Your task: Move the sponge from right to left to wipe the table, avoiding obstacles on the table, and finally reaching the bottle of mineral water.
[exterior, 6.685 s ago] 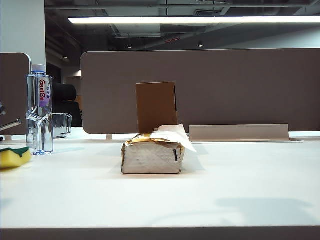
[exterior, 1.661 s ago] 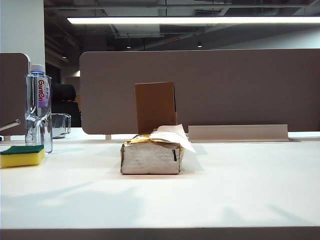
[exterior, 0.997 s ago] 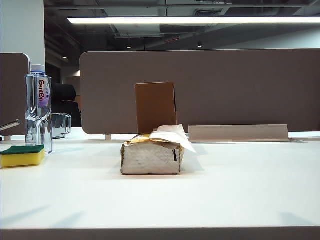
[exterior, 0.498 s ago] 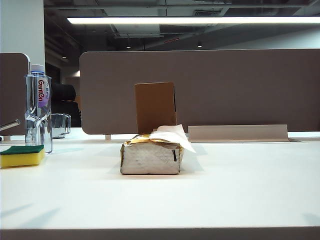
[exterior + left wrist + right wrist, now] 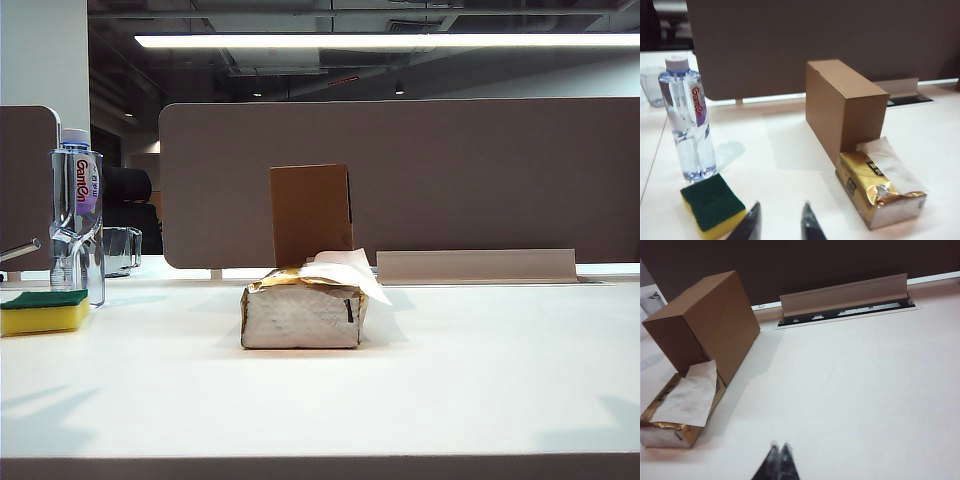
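sponge (image 5: pixel 713 205) beside bottle (image 5: pixel 688 122) | left gripper (image 5: pixel 780 226) parted, right gripper (image 5: pixel 779 459) closed: wrist views only

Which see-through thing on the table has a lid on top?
The tall water bottle beside the sponge. It wears a pale cap; the short glass behind it is open-topped.

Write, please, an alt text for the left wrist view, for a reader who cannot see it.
The left gripper, jaws slightly apart and empty, hangs above the white table near the sponge, which lies green side up just in front of the water bottle. Beside them a brown cardboard box stands upright behind a gold tissue pack.
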Tool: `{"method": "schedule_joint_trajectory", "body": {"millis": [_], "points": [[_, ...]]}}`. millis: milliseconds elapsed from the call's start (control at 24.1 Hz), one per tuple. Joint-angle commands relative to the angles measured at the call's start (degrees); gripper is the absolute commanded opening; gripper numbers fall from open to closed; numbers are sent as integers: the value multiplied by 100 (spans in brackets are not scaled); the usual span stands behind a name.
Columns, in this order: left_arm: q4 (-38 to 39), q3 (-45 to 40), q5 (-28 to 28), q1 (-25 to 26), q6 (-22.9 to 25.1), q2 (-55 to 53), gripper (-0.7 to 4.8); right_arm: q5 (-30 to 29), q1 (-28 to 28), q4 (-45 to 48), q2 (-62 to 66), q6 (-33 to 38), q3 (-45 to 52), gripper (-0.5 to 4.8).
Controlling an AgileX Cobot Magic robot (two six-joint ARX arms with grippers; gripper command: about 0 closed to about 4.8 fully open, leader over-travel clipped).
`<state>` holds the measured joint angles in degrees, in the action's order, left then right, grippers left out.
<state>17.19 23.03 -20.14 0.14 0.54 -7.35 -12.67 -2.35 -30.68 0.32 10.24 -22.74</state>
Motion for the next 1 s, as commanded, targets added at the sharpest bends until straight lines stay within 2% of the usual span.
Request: {"method": "schedule_joint_trajectory", "body": {"millis": [42, 332, 498, 830, 997], "points": [[-841, -597, 162, 0, 9, -4, 49, 4, 2, 892, 7, 20, 393, -5], [-1803, -1502, 240, 0, 0, -4, 47, 122, 4, 1189, 7, 17, 1102, -5], [-1958, -1705, 310, 0, -13, -4, 47, 144, 2, 1300, 7, -9, 1349, -5], [-1952, -1788, 1482, 0, 68, -4, 47, 227, 4, 1565, 4, -310, 1893, -5], [-1945, -1912, 1499, 0, 138, -4, 47, 234, 2, 1576, 4, -334, 2006, -5]]}}
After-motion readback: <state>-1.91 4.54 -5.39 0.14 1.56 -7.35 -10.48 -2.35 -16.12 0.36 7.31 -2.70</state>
